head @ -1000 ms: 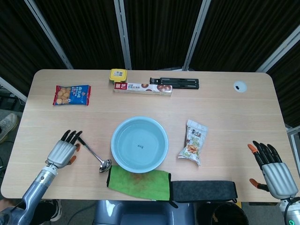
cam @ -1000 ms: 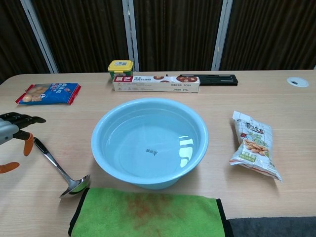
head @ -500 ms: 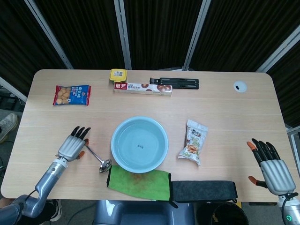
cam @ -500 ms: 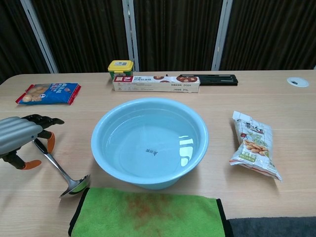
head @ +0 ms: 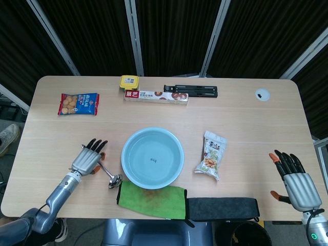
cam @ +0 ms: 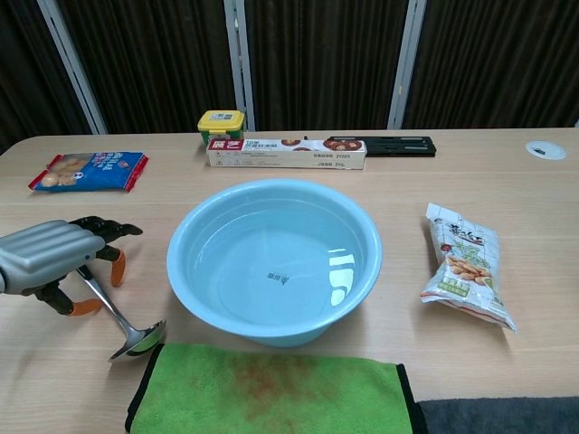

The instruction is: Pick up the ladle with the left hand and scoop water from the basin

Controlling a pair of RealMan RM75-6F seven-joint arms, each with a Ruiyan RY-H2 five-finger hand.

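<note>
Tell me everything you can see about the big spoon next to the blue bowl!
The ladle is shiny silver metal, with a long thin handle and a small round bowl. It lies flat on the wooden table, its bowl close to the corner of the green cloth and just left of the blue basin. The handle slants up and away under the left hand, which hovers over its far end; whether the fingers touch it is unclear.

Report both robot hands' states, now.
Left robot hand: open, over the ladle handle, not holding it.
Right robot hand: open, holding nothing.
</note>
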